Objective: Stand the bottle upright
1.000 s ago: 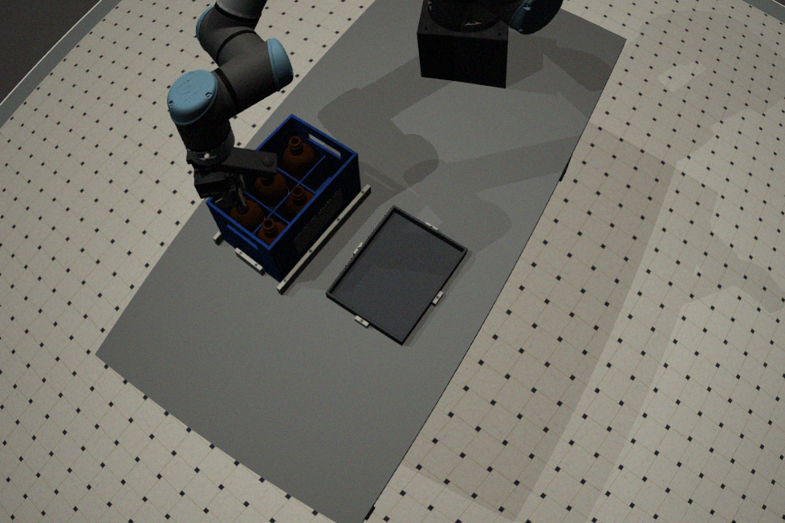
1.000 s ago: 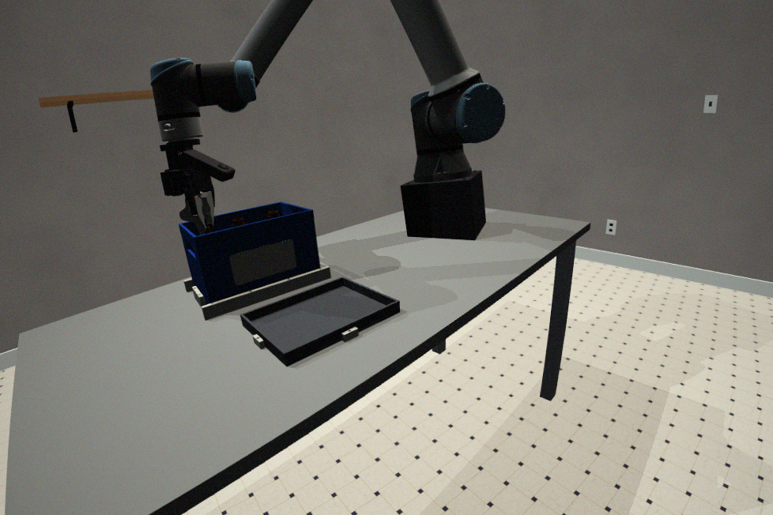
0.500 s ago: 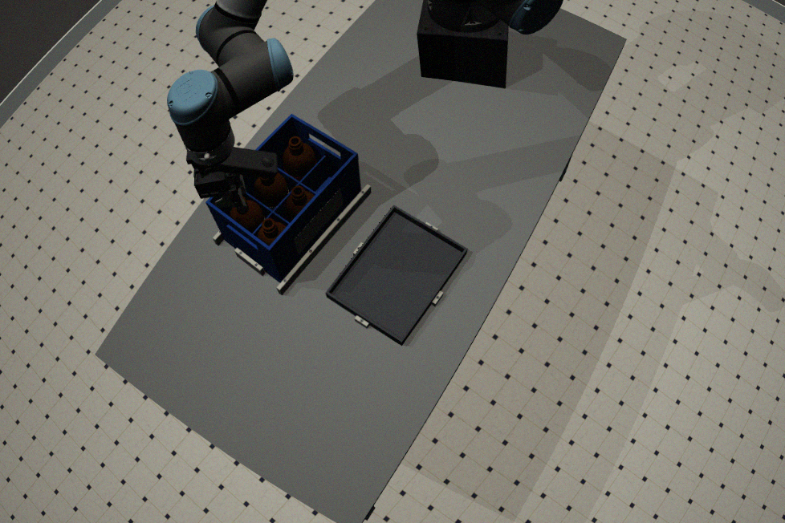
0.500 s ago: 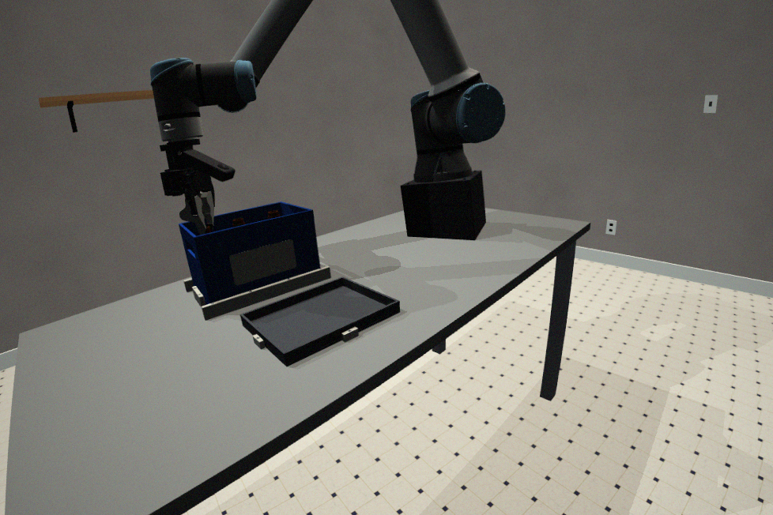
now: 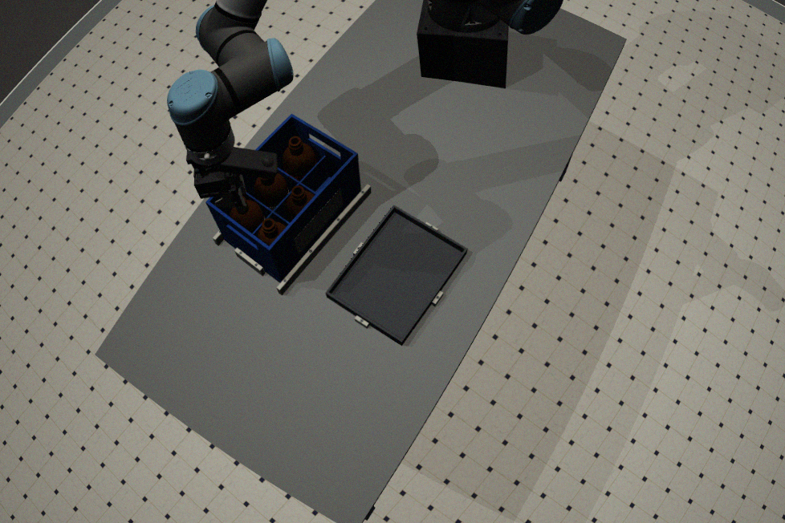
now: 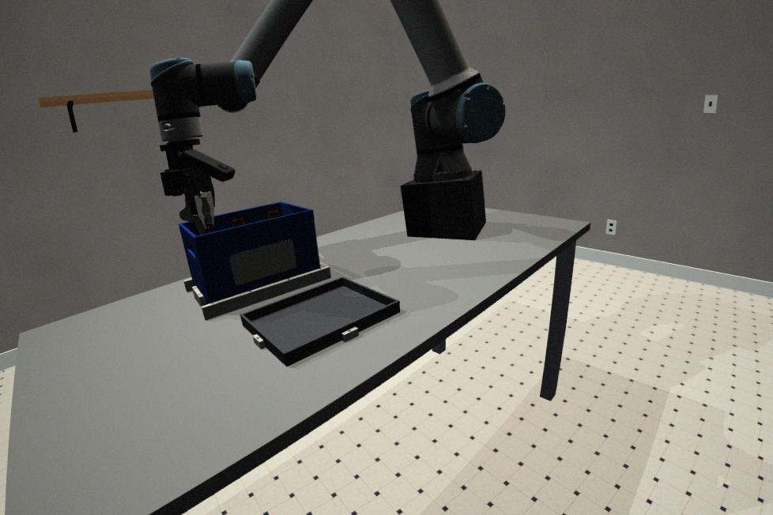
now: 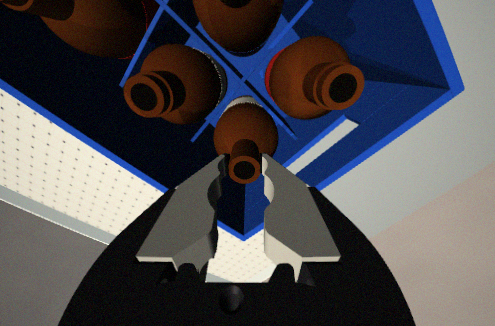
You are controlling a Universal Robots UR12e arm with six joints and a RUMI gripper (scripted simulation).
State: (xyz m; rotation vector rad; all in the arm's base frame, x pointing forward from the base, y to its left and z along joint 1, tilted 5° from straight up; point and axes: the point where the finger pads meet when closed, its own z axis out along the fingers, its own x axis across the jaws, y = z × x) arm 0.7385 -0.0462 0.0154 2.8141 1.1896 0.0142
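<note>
A blue crate (image 5: 264, 261) (image 6: 305, 242) (image 7: 455, 90) holds several brown bottles in its cells. My gripper (image 5: 243, 205) (image 6: 208, 227) (image 7: 244, 154) points down into the crate's corner cell and is shut on the neck of the bottle (image 5: 246, 216) (image 7: 245, 131) there, which is upright inside the crate. The other bottles (image 5: 270, 231) (image 5: 298, 197) (image 5: 270, 188) (image 5: 297, 154) stand in their cells. Two neighbours (image 7: 179, 100) (image 7: 302, 75) show clear neck rings in the wrist view; the jaws partly hide the held neck. The dark tray (image 5: 400, 277) (image 6: 326, 315) bears nothing.
Pale rails (image 5: 326, 240) (image 6: 265, 291) lie along the crate's foot, between it and the tray. Small pale blocks (image 5: 437, 298) (image 6: 349, 333) sit against the tray's edges. The arm's black base block (image 5: 461, 58) (image 6: 442, 209) stands beyond the crate and tray.
</note>
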